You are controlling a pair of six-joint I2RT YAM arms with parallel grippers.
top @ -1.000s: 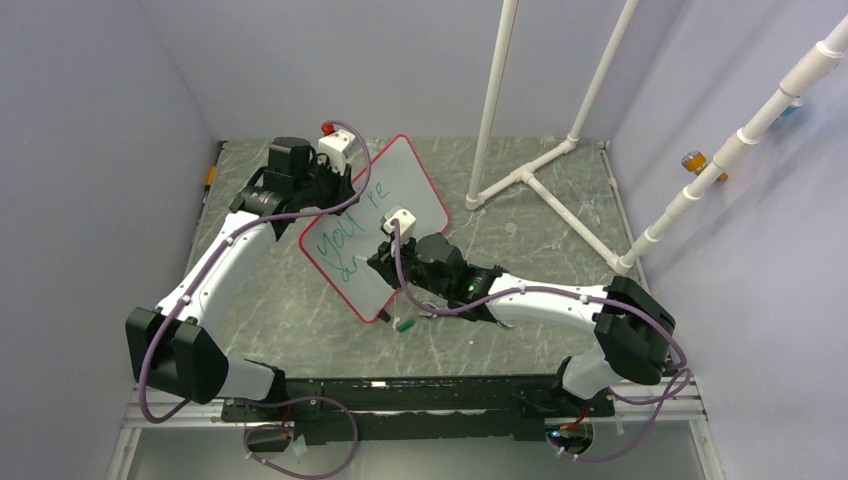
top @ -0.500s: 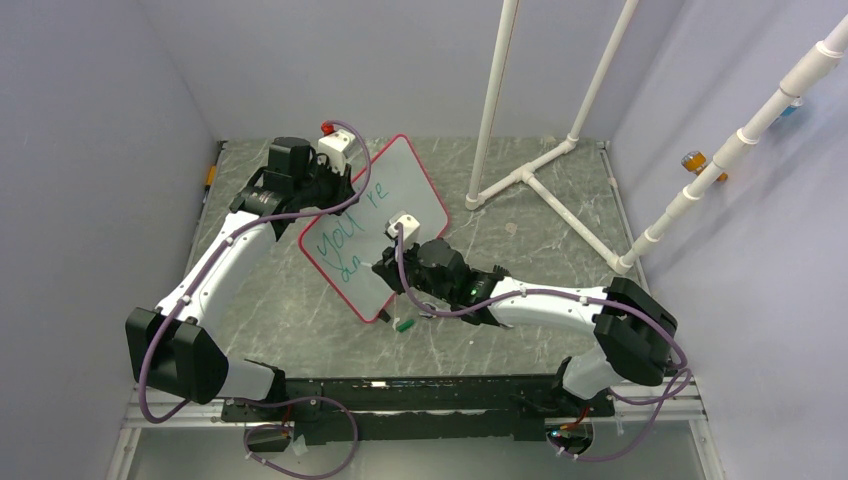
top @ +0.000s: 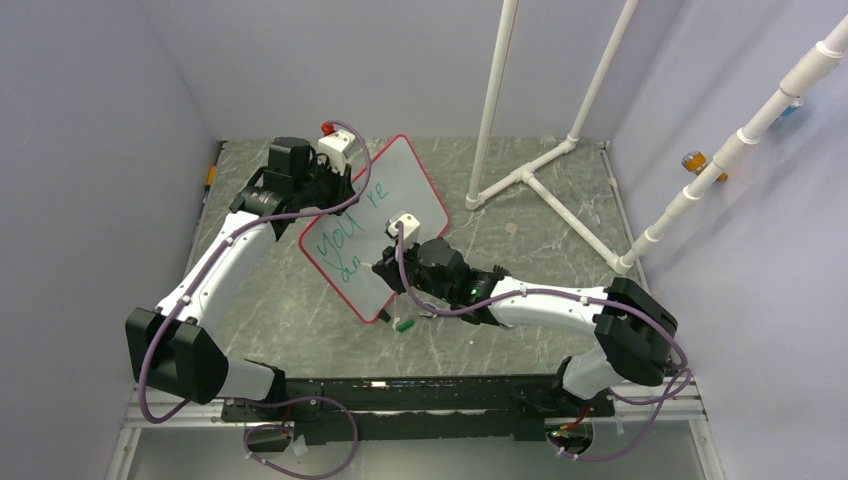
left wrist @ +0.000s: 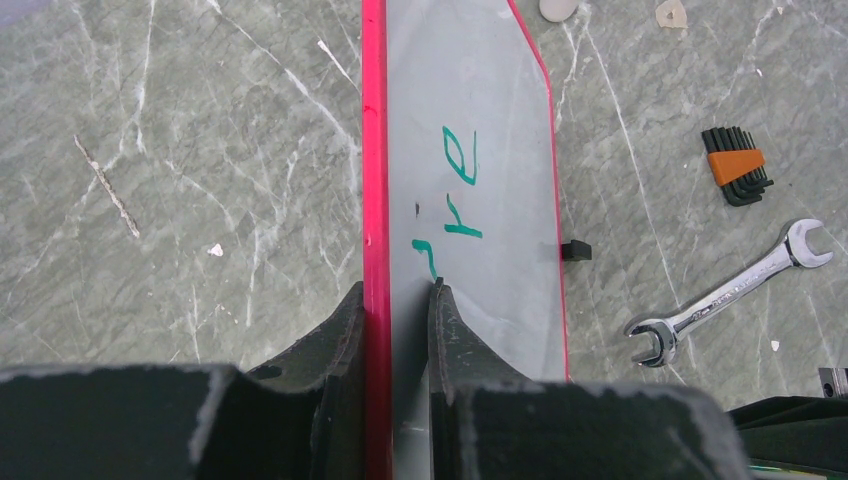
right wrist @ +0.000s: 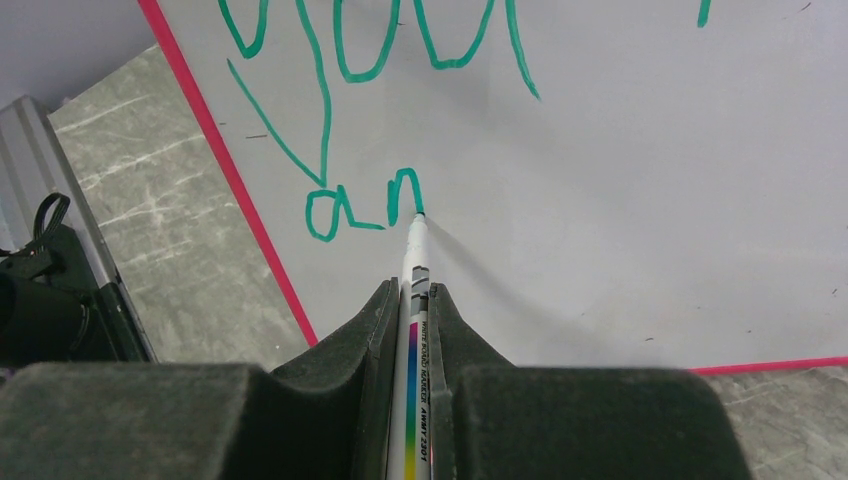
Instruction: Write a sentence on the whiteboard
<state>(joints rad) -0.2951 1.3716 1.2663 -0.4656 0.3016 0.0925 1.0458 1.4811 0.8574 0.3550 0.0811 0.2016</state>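
The whiteboard [top: 412, 180], white with a red frame, stands tilted up off the table. My left gripper [top: 345, 187] is shut on its upper left edge; the left wrist view shows the fingers [left wrist: 347, 330] clamping the frame [left wrist: 375, 150]. The sentence [top: 345, 240] is green lettering reading "you're" with "an" [right wrist: 365, 205] below it. My right gripper [right wrist: 411, 288] is shut on a white marker [right wrist: 414, 262]. The marker's green tip touches the board at the end of the "n". In the top view the right gripper [top: 387, 268] is at the board's lower half.
A green marker cap [top: 404, 325] lies on the table by the board's lower corner. A white pipe frame [top: 525, 175] stands at the back right. A hex key set [left wrist: 738, 165] and a wrench [left wrist: 730, 295] lie to the right of the board. A black clip [left wrist: 575, 250] sits on its edge.
My right gripper with the marker has shifted slightly right along the second line, then nearly stopped. The left arm and the board have not moved.
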